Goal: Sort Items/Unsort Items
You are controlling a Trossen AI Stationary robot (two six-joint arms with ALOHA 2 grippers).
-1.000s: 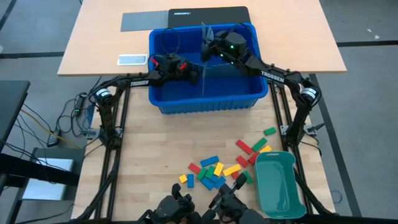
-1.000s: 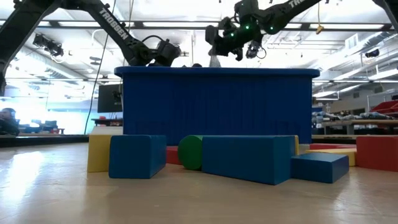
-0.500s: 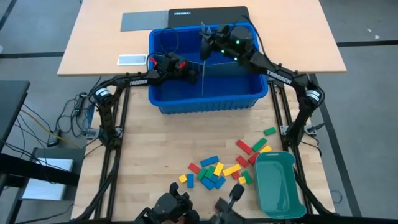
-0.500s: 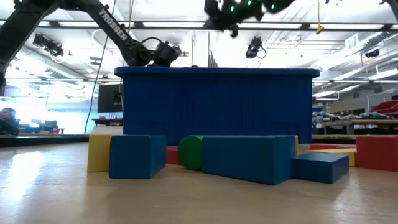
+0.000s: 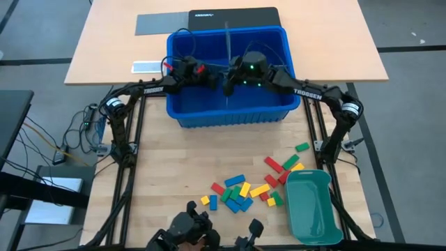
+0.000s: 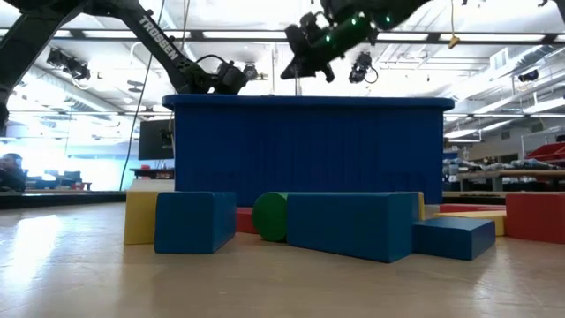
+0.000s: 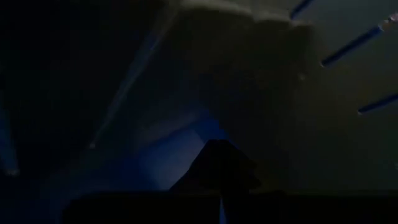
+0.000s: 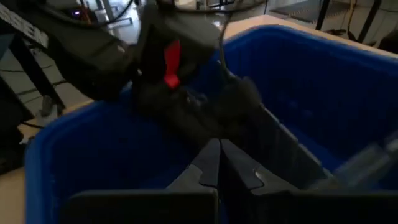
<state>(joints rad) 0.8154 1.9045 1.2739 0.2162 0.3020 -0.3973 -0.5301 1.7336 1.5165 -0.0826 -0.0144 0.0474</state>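
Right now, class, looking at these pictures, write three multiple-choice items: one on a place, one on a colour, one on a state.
1. Where are both hands?
A. Over the blue bin
B. Over the green tray
C. Over the loose blocks

2. What colour is the oblong tray?
A. Red
B. Teal-green
C. Yellow

3. How do the right hand's fingers stand?
A. Wide open
B. Shut together
C. Closed on a block

Answers:
1 A: the left hand and right hand meet over the blue bin, far from the blocks.
2 B: the tray at the table's corner is teal-green.
3 B: the right wrist view shows its fingertips pressed together, no block between.
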